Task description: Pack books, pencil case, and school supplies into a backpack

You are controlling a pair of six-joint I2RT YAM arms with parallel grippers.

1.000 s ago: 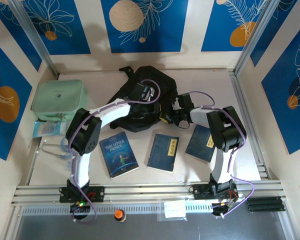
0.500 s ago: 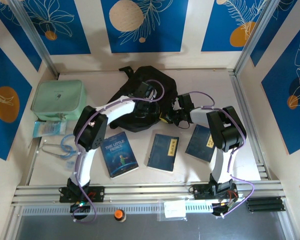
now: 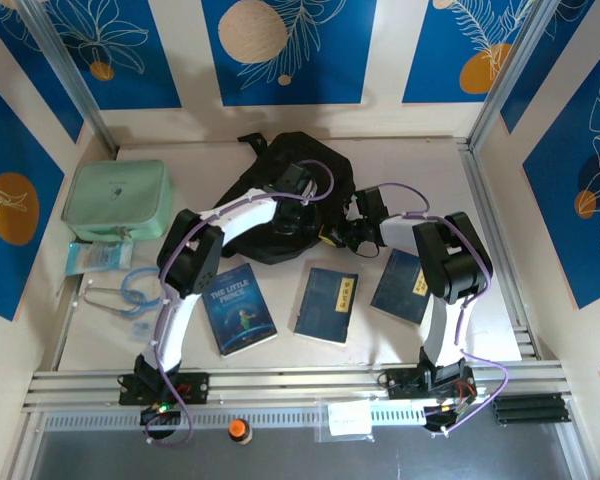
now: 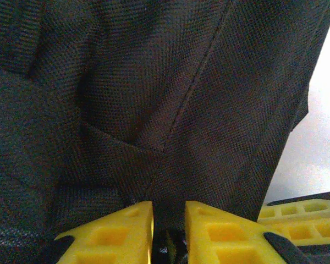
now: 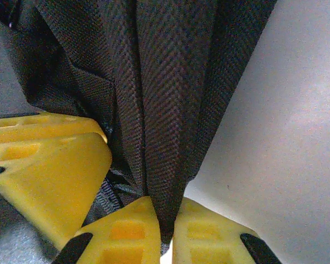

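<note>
The black backpack [image 3: 280, 185] lies crumpled at the back middle of the table. My left gripper [image 3: 302, 207] is on its right part, shut on a fold of its fabric [image 4: 154, 82], which runs down between the yellow fingers [image 4: 115, 231]. My right gripper [image 3: 332, 237] is at the backpack's near right edge, shut on a hanging fold [image 5: 165, 82]. Three dark blue books lie in a row in front: The Little Prince [image 3: 237, 308], a plain one [image 3: 327, 304] and another plain one [image 3: 400, 284] partly under my right arm. The mint-green pencil case [image 3: 115, 197] sits at the back left.
A clear packet of supplies [image 3: 98, 255] and a light blue looped item [image 3: 130, 290] lie at the left edge below the green case. Blue patterned walls enclose the table on three sides. A metal rail [image 3: 300, 385] runs along the near edge.
My left arm has swung right, carrying its gripper further over the backpack, and its jaws have narrowed onto the fabric. The right arm and the books have not moved.
</note>
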